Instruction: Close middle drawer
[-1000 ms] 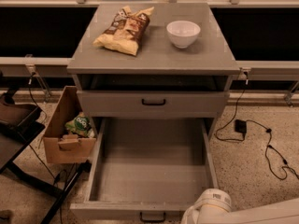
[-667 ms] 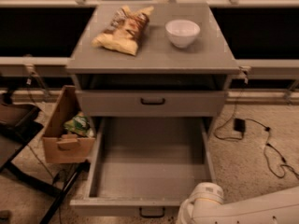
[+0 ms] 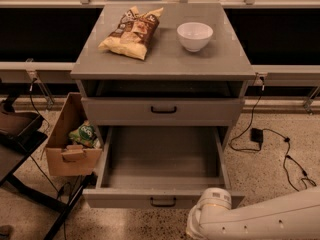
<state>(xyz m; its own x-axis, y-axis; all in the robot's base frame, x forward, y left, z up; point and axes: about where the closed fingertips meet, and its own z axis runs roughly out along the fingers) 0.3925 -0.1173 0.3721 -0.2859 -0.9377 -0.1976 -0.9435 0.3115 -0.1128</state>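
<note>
The middle drawer (image 3: 162, 159) stands pulled well out of the grey cabinet, its plain grey inside bare. Its low front panel (image 3: 125, 199) faces me, with a small black bar handle (image 3: 163, 202) at centre. My white arm (image 3: 260, 221) comes in from the bottom right. Its rounded end (image 3: 211, 206) sits against the right part of that front panel. My gripper is hidden past the arm's end, so its fingers do not show. Above, the top drawer (image 3: 162, 111) is shut.
On the cabinet top (image 3: 165, 59) lie a chip bag (image 3: 131, 31) and a white bowl (image 3: 194, 35). A cardboard box (image 3: 70, 144) with a green packet stands left of the drawer, beside a dark stand (image 3: 20, 144). Cables (image 3: 280, 149) lie on the floor at right.
The middle drawer has slid partway in; its front panel and handle sit farther from me. The arm's end has moved left and forward with it.
</note>
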